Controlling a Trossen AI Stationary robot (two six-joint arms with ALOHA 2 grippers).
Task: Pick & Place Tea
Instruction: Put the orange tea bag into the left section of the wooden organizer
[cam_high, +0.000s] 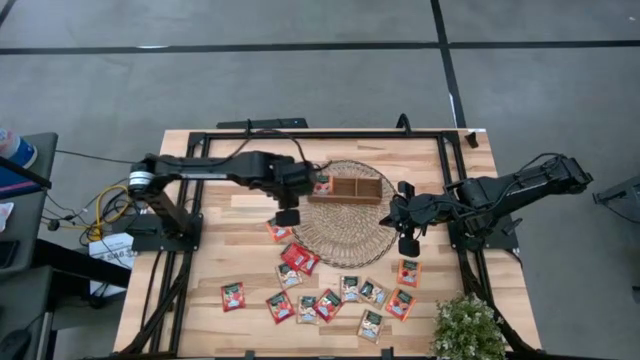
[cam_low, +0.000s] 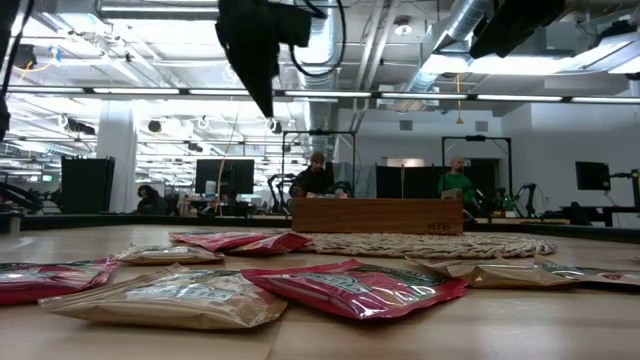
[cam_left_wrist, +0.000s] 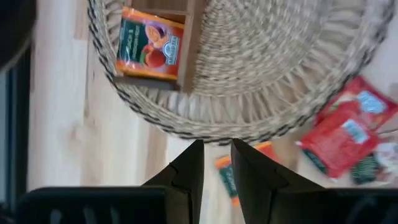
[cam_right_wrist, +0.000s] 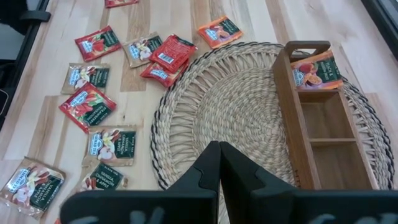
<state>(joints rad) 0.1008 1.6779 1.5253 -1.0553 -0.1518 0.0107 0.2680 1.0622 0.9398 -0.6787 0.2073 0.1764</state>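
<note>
While one orange sachet (cam_high: 322, 184) already lies in the wooden tray's (cam_high: 350, 198) end compartment, the left gripper (cam_high: 287, 217) hangs narrowly parted and empty over another orange sachet (cam_high: 279, 232) beside the wicker mat (cam_high: 345, 240) (right gripper (cam_high: 408, 246) pinched together, waiting). Next comes descending and pinching it.

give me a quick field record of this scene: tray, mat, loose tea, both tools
tray: wooden tray on the wicker mat, one orange sachet in its end compartment, the other two compartments empty
loose tea: sachets scattered on the table beside the mat
left tool: above the mat's edge, slightly open, holding nothing
right tool: over the mat's other edge, shut, holding nothing
</note>
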